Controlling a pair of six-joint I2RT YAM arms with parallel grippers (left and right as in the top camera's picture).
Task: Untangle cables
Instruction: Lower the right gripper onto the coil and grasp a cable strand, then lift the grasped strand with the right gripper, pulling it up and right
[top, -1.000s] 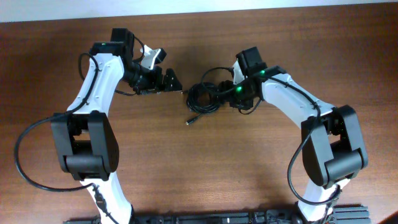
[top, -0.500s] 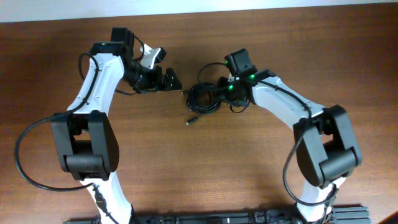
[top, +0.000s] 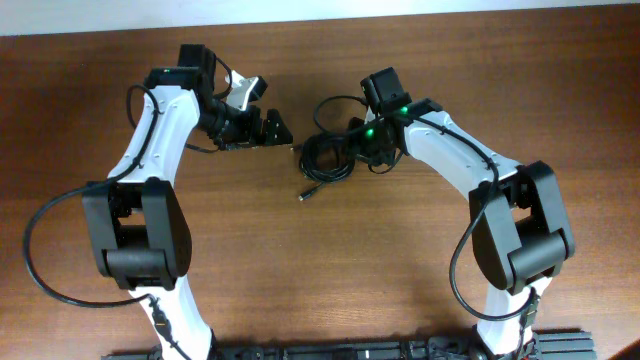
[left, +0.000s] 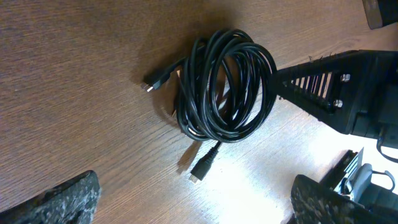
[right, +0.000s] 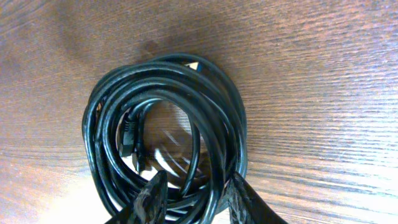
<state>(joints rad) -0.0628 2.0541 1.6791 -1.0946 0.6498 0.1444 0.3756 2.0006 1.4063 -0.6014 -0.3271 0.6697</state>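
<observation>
One coil of black cable (top: 326, 158) lay on the wooden table (top: 400, 270), near the far middle of the overhead view, between the two arms.

Right gripper (right: 198, 202): jaws partly apart and set astride the near edge of the coil. In the right wrist view we counted several strands running through the gap between the two fingers (right: 149, 199). The strands did not fill that gap, and we could not see either pad pressing on them. The rest of the coil spread out ahead of the jaws. In the left wrist view one right finger reached in from the side, its tip at the outer loops.

Left gripper (top: 274, 129): jaws wide, holding nothing. In its own wrist view the two fingers sat at the lower corners of the frame and the coil lay ahead of them on the table, clear of both. From overhead this gripper was just to the side of the coil and apart from it.

Loose ends: one plug (left: 155, 79) stuck out from the coil's edge, flat on the wood. We noted a second plug (left: 203, 169) lying outside the loops on the side nearer the left jaws. A third connector (right: 129, 134) sat inside the ring of loops.
</observation>
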